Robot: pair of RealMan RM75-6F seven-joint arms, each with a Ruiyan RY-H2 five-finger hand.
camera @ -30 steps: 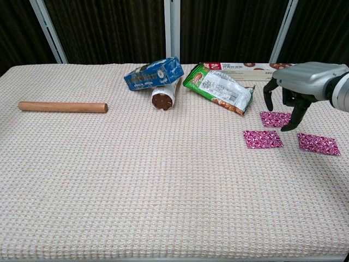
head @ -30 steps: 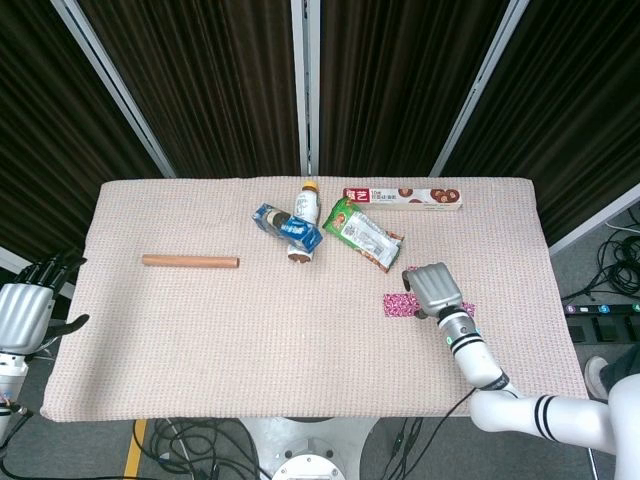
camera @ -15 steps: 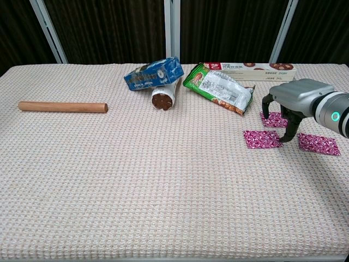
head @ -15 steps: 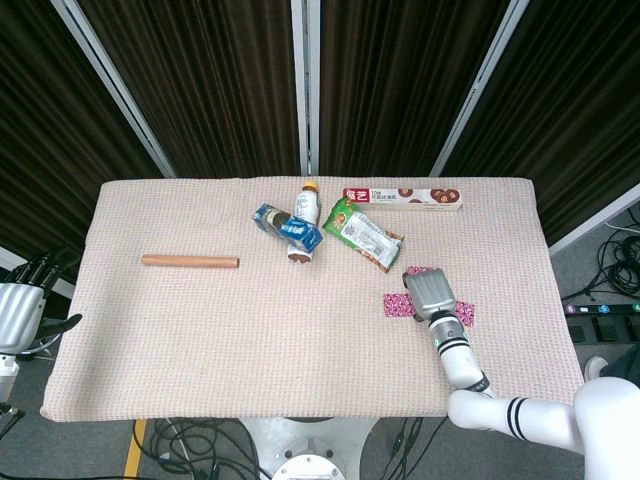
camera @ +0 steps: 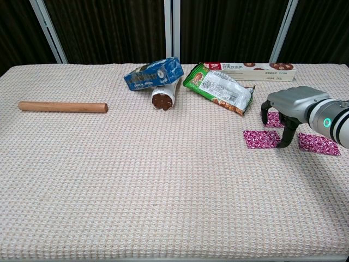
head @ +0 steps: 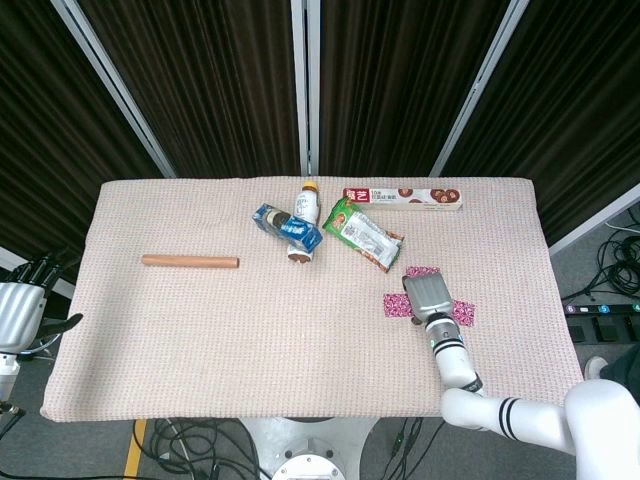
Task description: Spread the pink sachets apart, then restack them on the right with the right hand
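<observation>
Three pink sachets lie apart on the right of the cloth: a near-left sachet (camera: pixel 260 138) (head: pixel 397 305), a far sachet (camera: pixel 275 121) (head: pixel 422 271) and a right sachet (camera: pixel 319 144) (head: pixel 464 313). My right hand (camera: pixel 287 109) (head: pixel 427 294) hovers low among them, fingers arched downward and apart, holding nothing. One fingertip (camera: pixel 283 143) sits at the near-left sachet's right edge. The hand hides part of the far sachet. My left hand (head: pixel 20 312) hangs off the table's left edge, fingers spread and empty; the chest view does not show it.
A green snack bag (camera: pixel 218 88), a long biscuit box (camera: pixel 251 70), a blue packet (camera: pixel 153 73) over a lying bottle (camera: pixel 163 98) sit at the back. A wooden rod (camera: pixel 62 107) lies on the left. The tablecloth (camera: pixel 163 191) spans the table.
My right hand has dropped lower among the sachets. The sachets have not moved. My left hand stayed put.
</observation>
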